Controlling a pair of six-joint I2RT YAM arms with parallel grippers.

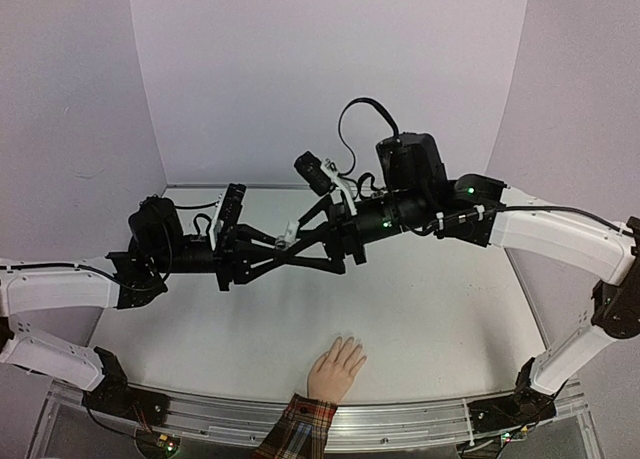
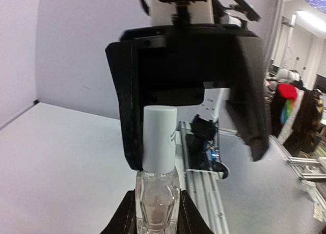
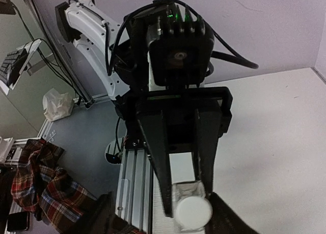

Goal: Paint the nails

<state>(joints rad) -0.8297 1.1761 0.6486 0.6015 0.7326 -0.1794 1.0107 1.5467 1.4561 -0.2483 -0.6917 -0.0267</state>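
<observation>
Robotics lab, test cell.
- Two robot arms, left arm (image 1: 50, 291) and right arm (image 1: 560, 234), bolted to aluminium rail (image 1: 400, 426) at near edge of white table (image 1: 440, 309).
- Plain pale panels (image 1: 330, 79) wall table off on three sides, booth-style.
- Exposed cables (image 3: 234, 59) and green status lights (image 1: 465, 190) on arm housings.
- Outside booth: ceiling light panels (image 2: 313, 19), grey floor (image 3: 86, 137), keyboard (image 3: 12, 63) cut by frame edge, clutter of coloured items (image 2: 288, 91) too blurred to identify.
</observation>
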